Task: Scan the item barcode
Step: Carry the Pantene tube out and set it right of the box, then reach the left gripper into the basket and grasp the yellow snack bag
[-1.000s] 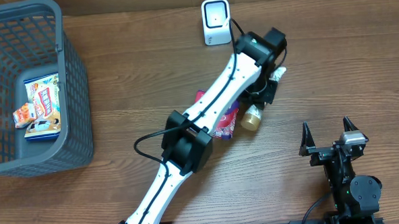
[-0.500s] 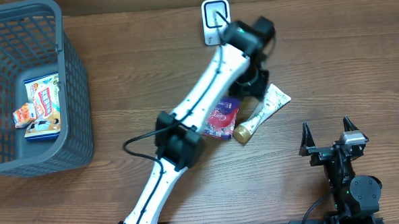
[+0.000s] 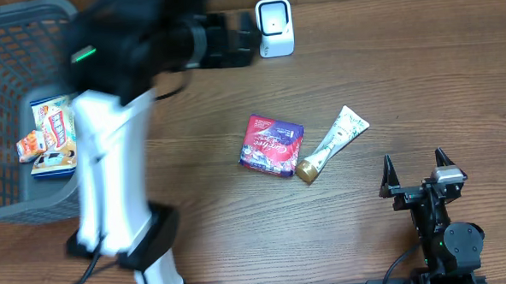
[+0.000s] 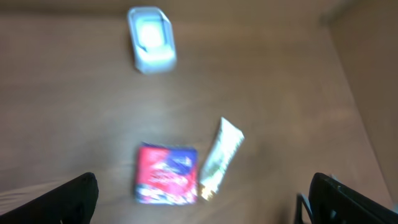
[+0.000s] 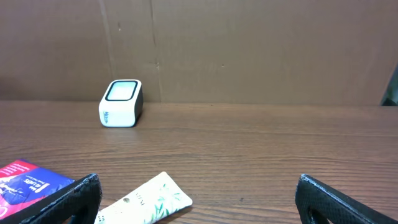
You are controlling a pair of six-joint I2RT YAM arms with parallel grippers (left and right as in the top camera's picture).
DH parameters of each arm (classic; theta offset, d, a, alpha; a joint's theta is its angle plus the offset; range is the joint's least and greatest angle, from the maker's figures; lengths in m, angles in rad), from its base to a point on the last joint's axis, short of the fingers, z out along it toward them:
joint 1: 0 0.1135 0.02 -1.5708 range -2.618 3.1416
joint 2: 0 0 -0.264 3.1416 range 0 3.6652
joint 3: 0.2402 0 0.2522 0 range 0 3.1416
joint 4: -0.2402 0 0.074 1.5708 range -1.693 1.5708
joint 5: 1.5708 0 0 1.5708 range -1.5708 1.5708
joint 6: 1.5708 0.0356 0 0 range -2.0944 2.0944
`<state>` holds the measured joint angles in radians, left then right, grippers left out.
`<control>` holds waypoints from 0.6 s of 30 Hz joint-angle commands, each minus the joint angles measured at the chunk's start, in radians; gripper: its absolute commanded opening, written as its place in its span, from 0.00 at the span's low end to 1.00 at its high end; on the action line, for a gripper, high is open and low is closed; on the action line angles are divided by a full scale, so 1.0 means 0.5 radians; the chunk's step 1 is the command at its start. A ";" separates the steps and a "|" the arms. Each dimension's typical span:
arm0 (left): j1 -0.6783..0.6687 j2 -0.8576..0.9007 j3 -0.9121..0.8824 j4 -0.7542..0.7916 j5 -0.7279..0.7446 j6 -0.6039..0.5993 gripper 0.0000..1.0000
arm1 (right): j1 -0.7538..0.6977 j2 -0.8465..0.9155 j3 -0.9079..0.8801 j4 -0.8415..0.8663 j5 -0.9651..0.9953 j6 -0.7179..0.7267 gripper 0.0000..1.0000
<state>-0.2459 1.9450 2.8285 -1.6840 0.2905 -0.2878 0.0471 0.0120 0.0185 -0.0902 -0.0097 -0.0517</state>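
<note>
- The left fingers (image 4: 68,199) are standing wide apart with nothing between them, looking down on the items from high above.
- The right fingers (image 5: 62,199) are also standing apart and empty, low over the near right of the brown wooden bench (image 3: 421,75).
- The white squeeze tube with a gold cap (image 3: 334,141) is lying flat on the bench. Its cap end is just beside a corner of the flat red and purple foil packet (image 3: 272,145); contact cannot be confirmed.
- Both items are lying well apart from the white box-shaped barcode scanner (image 3: 274,27) at the far edge. Either could be the item to scan, and no barcode is legible.
- Handling, tube: it is probably light, soft-walled and glossy, so it is likely to dent or slip under a hard pinch. The firmer shoulder by the cap is looking like the safest hold.
- Handling, packet: it is probably light, thin and pliable, so an edge pinch is looking suitable.
- The left arm (image 3: 109,165) is rearing up close to the overhead camera, blurred, beside the grey plastic mesh basket (image 3: 97,106). Its wrist is pointing towards the scanner.
</note>
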 commanded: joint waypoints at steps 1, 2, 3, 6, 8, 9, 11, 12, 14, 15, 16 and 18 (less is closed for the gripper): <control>0.329 -0.153 0.003 -0.011 -0.188 0.069 1.00 | -0.007 -0.018 -0.021 0.012 0.018 -0.004 1.00; 0.418 -0.185 -0.010 -0.011 -0.262 0.070 1.00 | -0.007 -0.018 -0.021 0.012 0.018 -0.004 1.00; 0.502 -0.212 -0.029 -0.011 -0.336 0.082 1.00 | -0.007 -0.018 -0.021 0.011 0.018 -0.004 1.00; 0.748 -0.266 -0.110 -0.011 -0.573 0.084 1.00 | -0.007 -0.018 -0.021 0.012 0.018 -0.004 1.00; 0.909 -0.269 -0.152 -0.011 -0.739 0.082 1.00 | -0.007 -0.018 -0.021 0.011 0.018 -0.004 1.00; 0.985 -0.268 -0.171 -0.011 -0.813 0.079 1.00 | -0.007 -0.018 -0.021 0.011 0.018 -0.004 1.00; 1.181 -0.263 -0.248 -0.011 -0.961 0.073 1.00 | -0.007 -0.018 -0.021 0.011 0.018 -0.004 1.00; 1.254 -0.260 -0.284 -0.011 -0.984 0.074 0.99 | -0.007 -0.018 -0.021 0.011 0.018 -0.004 1.00; 1.390 -0.250 -0.373 -0.011 -0.983 0.073 1.00 | -0.007 -0.018 -0.021 0.011 0.018 -0.004 1.00; 1.444 -0.243 -0.421 -0.011 -0.974 0.072 1.00 | -0.007 -0.018 -0.021 0.012 0.018 -0.003 1.00; 1.501 -0.233 -0.478 -0.011 -0.962 0.071 1.00 | -0.007 -0.018 -0.021 0.011 0.018 -0.004 1.00; 1.585 -0.212 -0.586 0.000 -0.964 0.058 1.00 | -0.007 -0.018 -0.021 0.011 0.018 -0.004 1.00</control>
<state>0.4816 1.8164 2.6122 -1.6867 -0.1448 -0.2649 0.0471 0.0120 0.0185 -0.0902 -0.0101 -0.0528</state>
